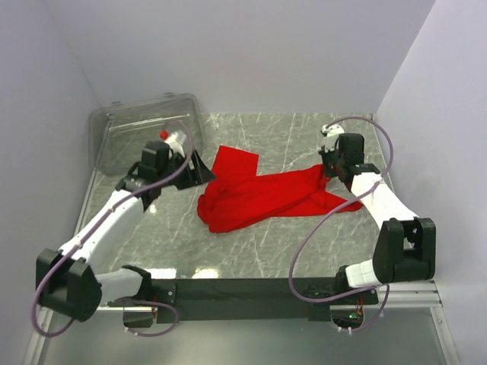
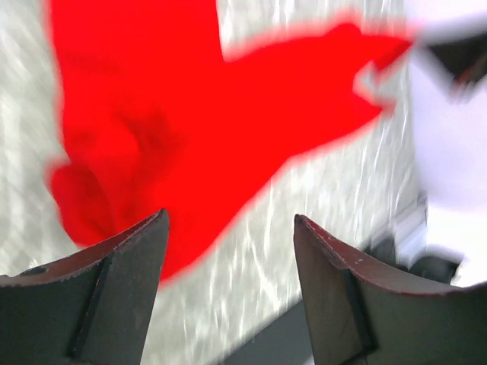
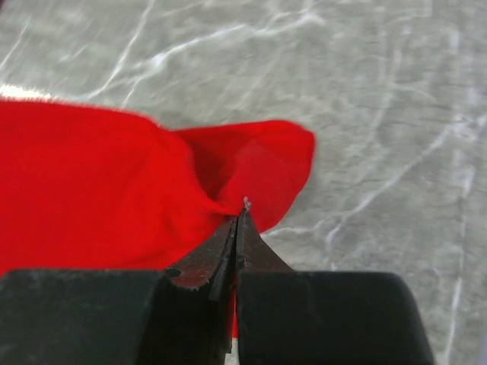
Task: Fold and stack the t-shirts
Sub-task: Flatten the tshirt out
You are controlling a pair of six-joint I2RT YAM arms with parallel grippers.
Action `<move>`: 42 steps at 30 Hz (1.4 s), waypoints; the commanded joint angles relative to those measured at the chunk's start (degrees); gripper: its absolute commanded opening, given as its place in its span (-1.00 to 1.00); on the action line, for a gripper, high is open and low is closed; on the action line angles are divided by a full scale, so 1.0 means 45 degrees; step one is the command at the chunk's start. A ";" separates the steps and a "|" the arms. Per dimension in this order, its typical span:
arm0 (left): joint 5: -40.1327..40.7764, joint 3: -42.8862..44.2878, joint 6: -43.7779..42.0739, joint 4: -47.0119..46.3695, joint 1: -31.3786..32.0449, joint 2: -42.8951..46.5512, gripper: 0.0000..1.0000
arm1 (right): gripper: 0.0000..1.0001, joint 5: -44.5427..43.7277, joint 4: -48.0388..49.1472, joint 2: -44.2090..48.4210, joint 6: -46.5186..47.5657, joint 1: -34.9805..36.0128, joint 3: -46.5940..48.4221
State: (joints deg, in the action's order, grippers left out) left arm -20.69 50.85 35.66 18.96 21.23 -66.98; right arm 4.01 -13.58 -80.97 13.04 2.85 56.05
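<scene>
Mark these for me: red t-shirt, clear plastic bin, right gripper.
red t-shirt (image 1: 262,199): top external view, middle of the bunched cloth.
clear plastic bin (image 1: 123,137): top external view, bare clear wall on its left side.
right gripper (image 3: 240,215): right wrist view, between the tips of the fingers, pinched on cloth.

Clear plastic bin (image 1: 144,125) at upper left of frame, on grey marble-patterned table (image 1: 251,243). Pale walls (image 1: 266,46) enclose three sides.
</scene>
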 commanded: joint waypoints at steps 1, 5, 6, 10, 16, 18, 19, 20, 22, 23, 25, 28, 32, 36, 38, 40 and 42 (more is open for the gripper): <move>-0.0089 0.0555 -0.0016 -0.0324 -0.1142 -0.1630 0.44 | -1.00 0.1569 -0.0204 0.0882 0.1165 0.0030 -0.0558; -0.1024 0.1958 0.0006 -0.1224 -0.1574 -0.4270 0.51 | -1.00 0.1687 -0.0126 0.1098 0.1048 0.0030 -0.0971; -0.1221 0.2252 -0.0285 -0.1380 -0.1574 -0.4798 0.49 | -1.00 0.1687 -0.0145 0.1137 0.0990 0.0030 -0.0991; -0.1244 0.4046 -0.1009 -0.1033 -0.1574 -0.7199 0.44 | -1.00 0.1745 -0.0145 0.1352 0.0872 0.0011 -0.1070; -0.0402 0.5046 -0.1986 -0.0347 -0.1574 -0.8803 0.42 | -1.00 0.1823 -0.0184 0.1548 0.0678 0.0010 -0.1147; -0.0597 0.5086 -0.2084 -0.0482 -0.1574 -0.9079 0.40 | -1.00 0.1824 -0.0146 0.1567 0.0658 -0.0028 -0.1186; -0.0714 0.5067 -0.2085 -0.0580 -0.1574 -0.9332 0.39 | -1.00 0.1824 -0.0165 0.1567 0.0638 -0.0009 -0.1186; -0.0715 0.5048 -0.2085 -0.0697 -0.1574 -0.9431 0.38 | -1.00 0.1824 -0.0165 0.1548 0.0619 -0.0028 -0.1186; -0.0637 0.5048 -0.2085 -0.0795 -0.1574 -0.9723 0.35 | -1.00 0.1824 -0.0145 0.1509 0.0599 -0.0028 -0.1167; -0.0579 0.5067 -0.2065 -0.0834 -0.1555 -0.9802 0.34 | -1.00 0.1824 -0.0145 0.1489 0.0599 -0.0009 -0.1148; -0.0481 0.5086 -0.2045 -0.0893 -0.1535 -1.0016 0.33 | -1.00 0.1843 -0.0165 0.1451 0.0560 -0.0028 -0.1109; -0.0364 0.5222 -0.1987 -0.1029 -0.1457 -1.0348 0.31 | -1.00 0.1901 -0.0165 0.1372 0.0540 -0.0048 -0.1031; -0.0558 0.5477 -0.1734 -0.1322 -0.1301 -1.0837 0.13 | -1.00 0.1941 -0.0204 0.1294 0.0501 -0.0048 -0.0952; -0.0754 0.5400 -0.1518 -0.1752 -0.1203 -1.0975 -0.17 | -1.00 0.1921 -0.0204 0.1372 0.0540 -0.0067 -0.0991; -0.0890 0.5283 -0.1498 -0.2006 -0.1164 -1.0839 -0.42 | -1.00 0.1902 -0.0223 0.1450 0.0560 -0.0125 -0.1069; -0.0911 0.5030 -0.1460 -0.2220 -0.1164 -1.0470 -0.76 | -1.00 0.1901 -0.0243 0.1528 0.0540 -0.0107 -0.1108; -0.0891 0.4873 -0.1459 -0.2474 -0.1164 -1.0079 -0.98 | -1.00 0.1902 -0.0282 0.1587 0.0560 -0.0165 -0.1128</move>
State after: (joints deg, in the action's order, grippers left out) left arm -24.16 73.58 29.54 11.46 15.75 -115.52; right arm 12.12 -15.29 -75.85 15.90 2.68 51.16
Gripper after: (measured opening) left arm 0.049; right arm 0.007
